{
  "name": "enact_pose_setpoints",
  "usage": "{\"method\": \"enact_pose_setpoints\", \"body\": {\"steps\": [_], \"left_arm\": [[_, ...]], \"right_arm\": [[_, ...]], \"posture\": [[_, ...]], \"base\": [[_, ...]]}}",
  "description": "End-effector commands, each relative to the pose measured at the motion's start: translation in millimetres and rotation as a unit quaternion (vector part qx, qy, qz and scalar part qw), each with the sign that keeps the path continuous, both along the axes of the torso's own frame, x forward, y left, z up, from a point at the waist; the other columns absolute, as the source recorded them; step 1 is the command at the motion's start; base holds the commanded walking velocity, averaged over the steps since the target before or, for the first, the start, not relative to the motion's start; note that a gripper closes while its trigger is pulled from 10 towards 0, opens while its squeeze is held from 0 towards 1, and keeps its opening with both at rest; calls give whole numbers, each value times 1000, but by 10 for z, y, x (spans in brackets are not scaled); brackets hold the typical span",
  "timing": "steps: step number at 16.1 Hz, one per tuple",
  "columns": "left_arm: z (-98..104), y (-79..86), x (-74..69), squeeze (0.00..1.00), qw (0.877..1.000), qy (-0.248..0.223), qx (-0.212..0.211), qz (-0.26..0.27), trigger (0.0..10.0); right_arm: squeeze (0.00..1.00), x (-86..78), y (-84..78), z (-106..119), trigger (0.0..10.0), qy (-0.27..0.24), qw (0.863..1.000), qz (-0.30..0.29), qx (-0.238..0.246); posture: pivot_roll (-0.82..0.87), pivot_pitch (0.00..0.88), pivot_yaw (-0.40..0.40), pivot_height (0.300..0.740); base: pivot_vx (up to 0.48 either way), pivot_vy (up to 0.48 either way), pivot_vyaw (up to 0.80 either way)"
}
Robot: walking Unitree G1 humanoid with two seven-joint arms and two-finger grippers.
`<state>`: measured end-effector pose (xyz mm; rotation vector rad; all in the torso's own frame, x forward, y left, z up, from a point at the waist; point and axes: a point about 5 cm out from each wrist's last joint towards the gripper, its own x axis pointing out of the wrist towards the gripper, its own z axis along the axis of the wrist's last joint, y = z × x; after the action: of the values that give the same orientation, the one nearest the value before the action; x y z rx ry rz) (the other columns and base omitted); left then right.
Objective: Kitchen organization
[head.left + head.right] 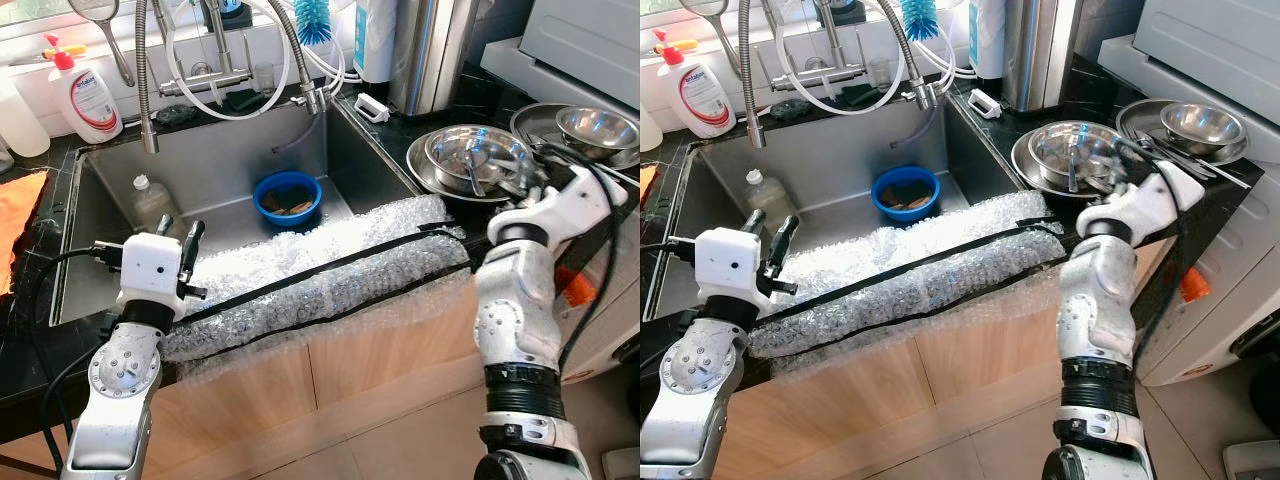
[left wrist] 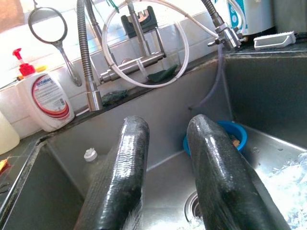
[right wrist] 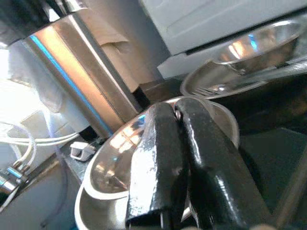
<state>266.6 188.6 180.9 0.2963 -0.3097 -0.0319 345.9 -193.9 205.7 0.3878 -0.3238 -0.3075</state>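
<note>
Steel bowls point(image 1: 478, 158) are sitting stacked on the worktop point(image 1: 450, 105) right of the sink point(image 1: 230, 165); rigid, slippery, best taken by the rim. Right claw point(image 3: 177, 115) is hovering over them, fingers closed and empty; left claw point(image 2: 165, 143) is hanging parted above the sink

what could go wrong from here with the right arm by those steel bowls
The right gripper, jaws shut, sits right at the stacked steel bowls; a nudge could tip loose utensils out. The bubble wrap draped over the sink edge could snag or slide as either arm moves.
</note>
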Motion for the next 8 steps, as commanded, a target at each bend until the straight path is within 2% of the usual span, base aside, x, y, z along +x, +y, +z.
{"method": "enact_pose_setpoints", "body": {"steps": [1, 5, 8], "left_arm": [[48, 1, 7, 0, 1000, -10, 1, 5, 10000], [54, 1, 14, 0, 1000, -12, 0, 6, 10000], [52, -8, 20, 0, 1000, -11, -2, 4, 10000]], "right_arm": [[0, 4, 52, 84, 10000, -18, 1000, 8, -18], [0, -7, 146, 159, 10000, -37, 996, 26, -74], [0, -8, 153, 148, 10000, -36, 996, 27, -80]], "posture": [[-79, 42, 53, 740], [-80, 43, 53, 740], [-81, 43, 53, 740]], "base": [[0, 0, 0], [0, 0, 0], [0, 0, 0]]}}
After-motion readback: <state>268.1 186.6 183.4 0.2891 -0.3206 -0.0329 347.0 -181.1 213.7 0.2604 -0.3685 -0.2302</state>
